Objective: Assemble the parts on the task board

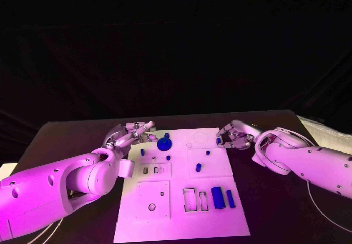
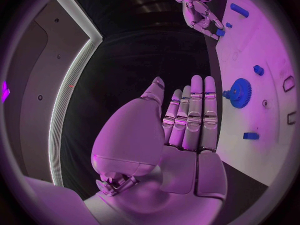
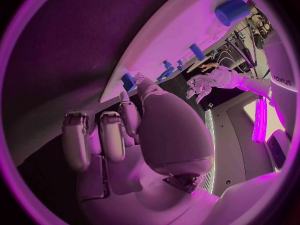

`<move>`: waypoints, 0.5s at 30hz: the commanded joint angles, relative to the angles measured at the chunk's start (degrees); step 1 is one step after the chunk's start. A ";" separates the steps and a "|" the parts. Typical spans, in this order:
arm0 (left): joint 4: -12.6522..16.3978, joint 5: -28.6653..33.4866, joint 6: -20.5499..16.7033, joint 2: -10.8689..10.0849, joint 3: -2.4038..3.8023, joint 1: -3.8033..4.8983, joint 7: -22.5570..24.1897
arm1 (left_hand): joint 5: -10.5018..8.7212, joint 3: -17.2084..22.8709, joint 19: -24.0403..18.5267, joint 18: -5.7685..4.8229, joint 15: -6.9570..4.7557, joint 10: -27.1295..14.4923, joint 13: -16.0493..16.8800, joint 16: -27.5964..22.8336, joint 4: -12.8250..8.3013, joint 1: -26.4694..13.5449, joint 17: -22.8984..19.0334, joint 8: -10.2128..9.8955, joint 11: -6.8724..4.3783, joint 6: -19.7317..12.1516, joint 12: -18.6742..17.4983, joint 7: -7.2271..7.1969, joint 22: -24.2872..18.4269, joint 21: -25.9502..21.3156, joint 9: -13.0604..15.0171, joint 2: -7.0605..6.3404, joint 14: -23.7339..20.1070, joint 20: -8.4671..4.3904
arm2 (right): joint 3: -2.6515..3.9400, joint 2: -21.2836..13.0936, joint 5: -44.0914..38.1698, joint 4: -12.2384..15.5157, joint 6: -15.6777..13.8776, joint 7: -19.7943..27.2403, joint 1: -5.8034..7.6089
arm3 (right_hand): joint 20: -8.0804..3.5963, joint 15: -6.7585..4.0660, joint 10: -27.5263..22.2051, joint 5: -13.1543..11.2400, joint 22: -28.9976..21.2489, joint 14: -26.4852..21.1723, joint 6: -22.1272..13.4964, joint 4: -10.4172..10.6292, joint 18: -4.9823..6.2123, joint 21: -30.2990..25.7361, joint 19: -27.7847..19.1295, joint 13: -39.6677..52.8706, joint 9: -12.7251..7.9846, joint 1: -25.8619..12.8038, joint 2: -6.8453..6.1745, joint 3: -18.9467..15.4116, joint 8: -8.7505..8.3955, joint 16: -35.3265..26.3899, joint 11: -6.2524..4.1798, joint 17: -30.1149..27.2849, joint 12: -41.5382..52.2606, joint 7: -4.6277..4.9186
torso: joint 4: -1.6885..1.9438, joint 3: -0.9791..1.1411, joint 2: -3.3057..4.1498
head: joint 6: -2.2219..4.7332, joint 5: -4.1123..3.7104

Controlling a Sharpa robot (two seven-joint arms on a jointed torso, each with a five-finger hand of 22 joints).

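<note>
The task board (image 1: 183, 188) is a white plate that lies flat in the middle of the black table (image 1: 279, 203), its long side running away from the robot. Behind the table the room is dark, closed by a black curtain (image 1: 176, 61). On the far part of the board stands a blue gear (image 1: 164, 144), and small blue pegs (image 1: 199, 166) stand around it. Near the robot, on the right part of the board, two blue cylinders (image 1: 217, 197) lie side by side, just beside some rectangular slots (image 1: 189, 199).

The left hand (image 1: 132, 133) is at the far left corner of the board, close to the gear. In the left wrist view its fingers (image 2: 190, 117) are straight and lie side by side, and nothing is in them; they do not touch the gear.

The right hand (image 1: 236, 135) is at the far right edge of the board. Its fingers are curled, and a small blue part (image 1: 218, 140) sits at the fingertips; in the right wrist view the blue part (image 3: 129, 81) is pinched there, at the board's edge.
</note>
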 commanded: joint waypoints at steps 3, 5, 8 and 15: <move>0.06 -0.35 1.20 0.13 0.04 0.03 0.67 | 0.06 0.04 -0.44 0.92 -0.01 -0.13 0.08 -0.36 -0.31 0.29 0.07 -0.31 0.19 0.03 -0.25 0.13 0.05 0.17 -0.03 0.44 -0.34 -0.15 | 0.00 0.61 -0.87 -0.37 1.25 -0.54 -0.17 | -0.21 -0.37 0.61 -1.71 6.80 4.62 1.58 -0.64 -0.64 0.02 -0.10 0.73 0.15 0.51 1.32 1.03 0.71 0.34 -0.44 8.71 0.53 -0.36 | 0.06 -0.01 0.02 | -0.14 0.01; 0.06 -0.35 1.19 0.12 0.04 0.03 0.66 | 0.06 0.04 -0.44 0.92 -0.01 -0.13 0.08 -0.36 -0.31 0.29 0.07 -0.31 0.19 0.03 -0.25 0.13 0.05 0.17 -0.03 0.44 -0.34 -0.15 | 0.00 0.72 -0.98 -0.43 1.43 -0.61 -0.21 | -0.31 -0.50 0.71 -1.82 6.85 4.63 2.27 -0.88 -0.65 0.04 -0.06 0.85 0.21 0.69 1.57 1.40 0.90 0.35 -0.61 8.76 0.67 -0.57 | 0.07 0.00 0.02 | -0.21 0.06; 0.05 -0.35 1.18 0.09 0.04 0.03 0.63 | 0.06 0.04 -0.44 0.92 -0.01 -0.13 0.08 -0.36 -0.31 0.29 0.07 -0.31 0.19 0.03 -0.25 0.13 0.05 0.17 -0.03 0.44 -0.34 -0.15 | 0.00 0.80 -1.26 -0.51 1.58 -0.74 -0.25 | -0.50 -0.73 0.82 -1.85 6.87 4.64 3.35 -1.22 -0.65 0.04 -0.05 0.98 0.32 0.82 1.81 1.88 1.23 0.36 -0.88 8.79 0.80 -0.90 | 0.07 0.01 0.00 | -0.26 0.09; 0.08 -0.50 1.22 0.02 0.04 0.03 0.49 | 0.06 0.04 -0.44 0.92 -0.01 -0.13 0.08 -0.36 -0.31 0.29 0.07 -0.31 0.19 0.03 -0.25 0.13 0.05 0.17 -0.03 0.44 -0.34 -0.15 | 0.00 0.94 -1.46 -0.73 1.77 -0.93 -0.31 | -0.76 -1.01 0.93 -1.86 6.94 4.65 4.45 -1.57 -0.66 0.06 0.00 1.10 0.40 0.77 1.99 2.37 1.52 0.36 -1.19 8.82 0.91 -1.27 | -0.03 0.05 0.00 | -0.36 0.07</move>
